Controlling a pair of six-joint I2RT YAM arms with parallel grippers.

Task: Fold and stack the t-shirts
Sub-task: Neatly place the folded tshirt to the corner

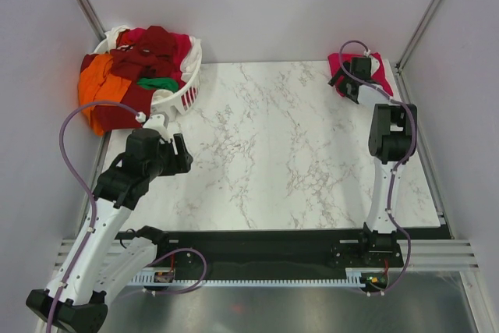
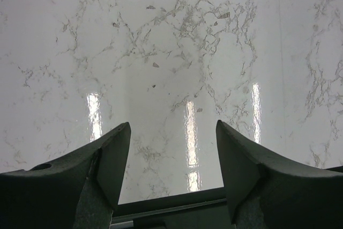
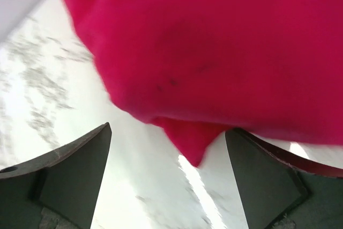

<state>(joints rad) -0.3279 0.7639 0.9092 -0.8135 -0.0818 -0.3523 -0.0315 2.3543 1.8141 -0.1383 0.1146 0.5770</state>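
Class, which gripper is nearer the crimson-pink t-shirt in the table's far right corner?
Right. The right gripper hangs open at the crimson-pink t-shirt's edge; the left gripper hovers open over the table near the laundry basket, on the opposite side.

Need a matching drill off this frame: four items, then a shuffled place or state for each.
Items
1. laundry basket
2. crimson-pink t-shirt
3. left hand
4. right hand

Place or state
A. open, pink cloth right in front of it
B. far-left corner of the table, heaped with other t-shirts
C. far-right corner of the table
D. open over bare marble

Pairs: 1-B, 2-C, 3-D, 4-A
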